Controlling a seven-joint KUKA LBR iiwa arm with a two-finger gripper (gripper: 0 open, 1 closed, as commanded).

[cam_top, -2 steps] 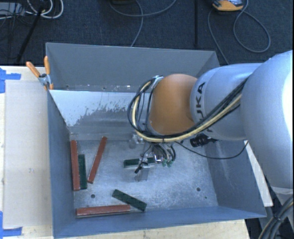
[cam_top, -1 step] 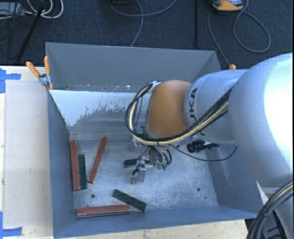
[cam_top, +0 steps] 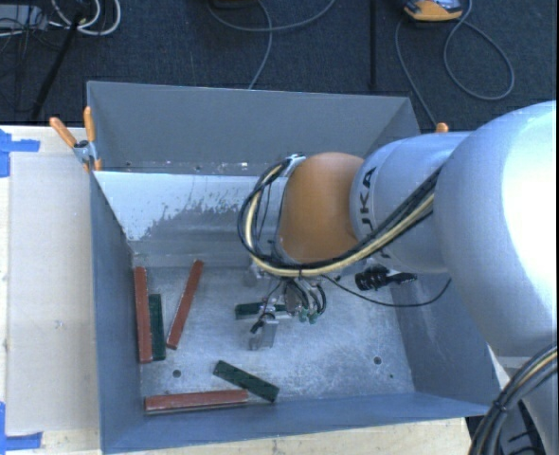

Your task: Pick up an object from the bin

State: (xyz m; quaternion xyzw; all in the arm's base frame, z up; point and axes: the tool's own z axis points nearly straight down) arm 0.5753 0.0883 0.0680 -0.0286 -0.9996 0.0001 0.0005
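Where the bin (cam_top: pixel 213 140) floor nears the frame's bottom edge lie a brown stick (cam_top: pixel 196 401) and a dark green block (cam_top: pixel 246 382). Above them, at centre, the gripper (cam_top: pixel 263 326) touches a small dark green piece (cam_top: pixel 248 308); whether it grips is hidden. The arm (cam_top: pixel 493 226) reads "UKA", the rest cut off.

Matt scuffed grey metal bin (cam_top: pixel 166 216), wood-like brown sticks (cam_top: pixel 184 303).

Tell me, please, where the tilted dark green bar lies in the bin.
The green bar lies low in the camera view, below the gripper, beside the right end of the brown stick.
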